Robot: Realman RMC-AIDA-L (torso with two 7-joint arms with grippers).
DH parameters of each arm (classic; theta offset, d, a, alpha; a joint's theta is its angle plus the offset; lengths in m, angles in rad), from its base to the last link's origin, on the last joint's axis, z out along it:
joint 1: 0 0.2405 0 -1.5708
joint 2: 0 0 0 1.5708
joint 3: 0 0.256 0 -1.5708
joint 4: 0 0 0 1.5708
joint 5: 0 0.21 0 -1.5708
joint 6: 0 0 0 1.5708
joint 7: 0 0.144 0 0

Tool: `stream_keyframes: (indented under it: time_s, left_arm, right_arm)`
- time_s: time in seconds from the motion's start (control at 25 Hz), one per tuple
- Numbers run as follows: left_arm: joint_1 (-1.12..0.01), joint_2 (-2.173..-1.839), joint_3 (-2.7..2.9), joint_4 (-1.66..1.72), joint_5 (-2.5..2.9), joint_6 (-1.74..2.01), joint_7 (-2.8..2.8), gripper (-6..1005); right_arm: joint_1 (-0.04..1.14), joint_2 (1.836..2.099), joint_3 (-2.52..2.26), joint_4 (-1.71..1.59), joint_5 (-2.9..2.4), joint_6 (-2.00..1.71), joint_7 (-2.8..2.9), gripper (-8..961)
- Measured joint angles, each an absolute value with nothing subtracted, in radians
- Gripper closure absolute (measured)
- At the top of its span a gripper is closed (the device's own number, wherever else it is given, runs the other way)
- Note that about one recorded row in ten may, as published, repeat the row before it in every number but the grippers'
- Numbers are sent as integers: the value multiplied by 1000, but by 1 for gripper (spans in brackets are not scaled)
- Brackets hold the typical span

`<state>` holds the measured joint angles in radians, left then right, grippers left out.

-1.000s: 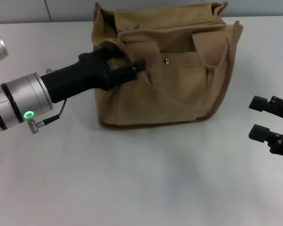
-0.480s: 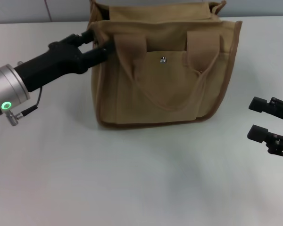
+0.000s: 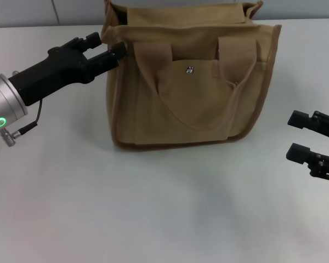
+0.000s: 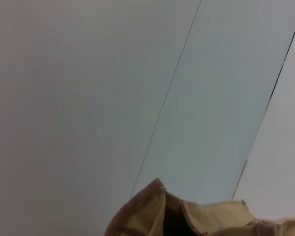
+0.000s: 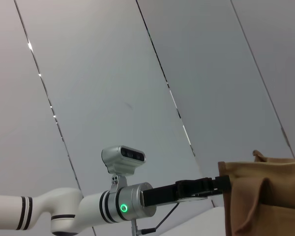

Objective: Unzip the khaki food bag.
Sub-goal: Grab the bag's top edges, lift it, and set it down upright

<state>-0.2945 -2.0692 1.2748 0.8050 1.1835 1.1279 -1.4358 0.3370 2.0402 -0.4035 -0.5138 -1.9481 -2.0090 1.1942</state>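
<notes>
So the khaki food bag (image 3: 189, 76) sits upright toward the back of the white table (image 3: 153, 208), front pocket and snap (image 3: 190, 69) facing the robot, one handle flopped down over the front. Its top looks parted at the left corner, though I can't make out the zipper itself.

The left gripper (image 3: 107, 46) is right at the bag's upper left corner, fingers wide apart with the corner edge roughly between them. My guess is it's there either to pin that end so the bag doesn't slide, or to work the zipper pull, but it's not actually pinching fabric.

The right gripper (image 3: 301, 137) hangs well off the bag's right side, low over the table, fingers spread, holding nothing. Looks parked.
</notes>
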Motion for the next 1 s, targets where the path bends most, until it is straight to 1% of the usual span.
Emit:
stream_keyframes:
  time_s: [0.48, 0.64, 0.88, 1.0]
  left_arm:
    - [-279, -2071, 1275, 797, 1181, 1217, -1334, 287]
    - [-279, -2072, 1275, 795, 1180, 1214, -1334, 485]
    - [-284, -2076, 1282, 785, 1179, 1205, -1329, 717]
    - [-287, -2076, 1281, 779, 1179, 1201, -1325, 868]
  right_arm:
    - [344, 2040, -403, -514, -1948, -2000, 1199, 165]
    - [344, 2040, -403, -514, -1948, -2000, 1199, 166]
    - [343, 2042, -403, -514, -1948, -2000, 1197, 166]
    - [342, 2046, -403, -514, -1948, -1999, 1195, 167]
